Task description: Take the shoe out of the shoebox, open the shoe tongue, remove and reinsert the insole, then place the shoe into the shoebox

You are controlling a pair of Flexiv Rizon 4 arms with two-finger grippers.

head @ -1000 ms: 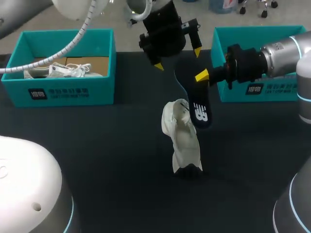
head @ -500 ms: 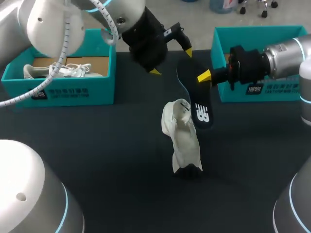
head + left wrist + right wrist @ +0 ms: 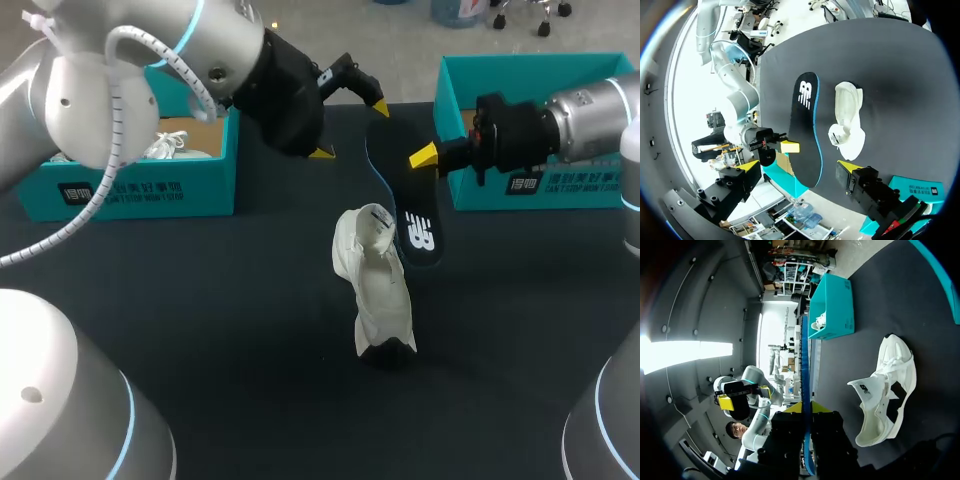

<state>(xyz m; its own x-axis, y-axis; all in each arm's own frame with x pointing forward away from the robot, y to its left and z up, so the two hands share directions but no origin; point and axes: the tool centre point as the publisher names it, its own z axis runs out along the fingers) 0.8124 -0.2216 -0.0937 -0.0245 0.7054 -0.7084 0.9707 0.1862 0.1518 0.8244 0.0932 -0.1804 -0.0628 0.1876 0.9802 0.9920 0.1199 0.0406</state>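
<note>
Nearest the robot, the white shoe (image 3: 378, 300) lies on the dark table (image 3: 200, 330), well clear of both boxes, with its dark sole showing at the near end. Its opening is turned toward the far side, and the tongue (image 3: 374, 222) is folded up and out so its small label shows. Just beyond the shoe, the dark insole (image 3: 398, 195) with its blue edge hangs in the air. It is tilted, with its printed end lowest and close beside the tongue. From above the two overlap, but the left wrist view shows a narrow gap between them. The right gripper (image 3: 425, 157) comes in from the right side and is clamped on the insole's long edge toward the raised end. In the right wrist view the insole runs edge-on straight out between the two fingers, which press it from both sides. Further back, the left gripper (image 3: 351, 130) hovers above the table just behind the insole's raised end. Its yellow fingertips (image 3: 380, 107) are spread wide and hold nothing, and in its wrist view the insole and shoe lie ahead of the parted fingers. At the far left stands the left shoebox (image 3: 130, 190), teal, holding a second white shoe (image 3: 165, 148) on brown cardboard (image 3: 205, 130). At the far right stands the right shoebox (image 3: 570, 185), also teal, with its inside largely hidden by the right arm.
</note>
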